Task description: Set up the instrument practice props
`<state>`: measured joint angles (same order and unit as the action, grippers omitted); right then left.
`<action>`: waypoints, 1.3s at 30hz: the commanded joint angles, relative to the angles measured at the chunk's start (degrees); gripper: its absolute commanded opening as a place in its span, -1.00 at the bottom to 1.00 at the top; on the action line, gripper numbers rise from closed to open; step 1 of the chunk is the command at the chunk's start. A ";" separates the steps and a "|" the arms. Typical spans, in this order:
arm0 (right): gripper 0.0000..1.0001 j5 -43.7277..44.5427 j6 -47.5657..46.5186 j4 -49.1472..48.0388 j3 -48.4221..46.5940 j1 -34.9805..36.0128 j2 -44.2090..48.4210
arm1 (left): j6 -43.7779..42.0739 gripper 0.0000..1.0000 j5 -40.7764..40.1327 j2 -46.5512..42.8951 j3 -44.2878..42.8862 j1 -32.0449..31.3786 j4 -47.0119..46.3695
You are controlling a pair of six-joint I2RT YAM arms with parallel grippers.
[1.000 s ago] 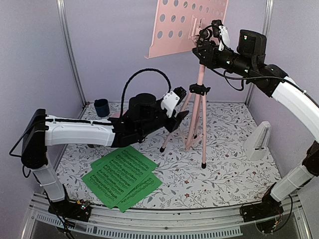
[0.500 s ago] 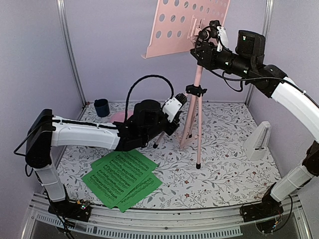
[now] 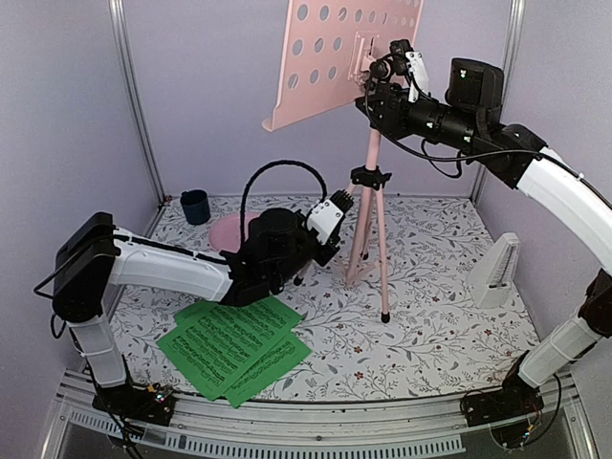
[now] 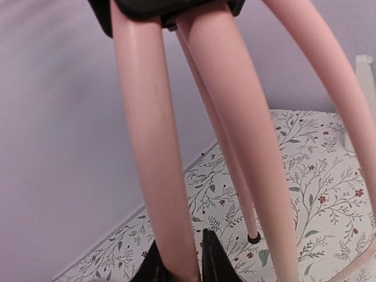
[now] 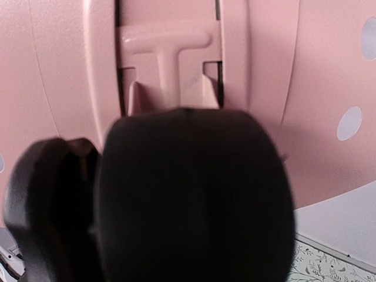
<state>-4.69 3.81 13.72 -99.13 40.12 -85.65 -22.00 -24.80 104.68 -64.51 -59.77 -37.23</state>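
From the top camera I see the pink music stand (image 3: 371, 206) with its perforated desk (image 3: 335, 57) tipped high above both arms. That view shows the green sheet-music pages (image 3: 234, 344) lying flat to the stand's near left and the white metronome (image 3: 497, 273) well off to its right. My left gripper (image 3: 333, 212) is at a stand leg. The left wrist camera shows that leg (image 4: 154, 153) running down between the dark fingertips (image 4: 212, 258), which pinch it from both sides. My right gripper (image 3: 384, 72) is behind the desk. Its wrist camera shows the desk's bracket (image 5: 167, 53) past a blurred dark round shape (image 5: 188, 200). I cannot tell whether those fingers are spread or pressed together.
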 commanded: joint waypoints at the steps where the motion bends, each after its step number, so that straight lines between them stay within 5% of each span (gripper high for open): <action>1: -1.00 -0.73 -1.19 -15.63 -9.35 -1.18 3.24 | -17.59 -1.00 -2.06 6.04 2.72 1.89 9.72; 4: -1.00 -0.76 -2.37 -15.07 -9.33 -1.18 3.21 | -20.42 -1.00 -1.85 7.08 2.97 2.83 9.29; 15: -1.00 -5.50 -5.57 -22.17 6.54 -1.18 4.58 | -9.78 -1.00 4.93 10.57 -0.17 4.22 10.23; 32: -1.00 -4.84 -10.99 -21.12 2.44 -1.17 1.26 | -13.99 -1.00 6.23 13.95 1.33 5.78 9.97; 39: -0.33 -7.83 -8.77 -21.22 6.49 -1.16 1.97 | -9.94 -1.00 4.60 13.77 -2.78 4.31 15.53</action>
<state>-7.66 -3.90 4.27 -90.70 38.65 -87.24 -25.26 -19.38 114.50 -67.18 -54.78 -39.55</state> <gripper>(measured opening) 0.260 0.160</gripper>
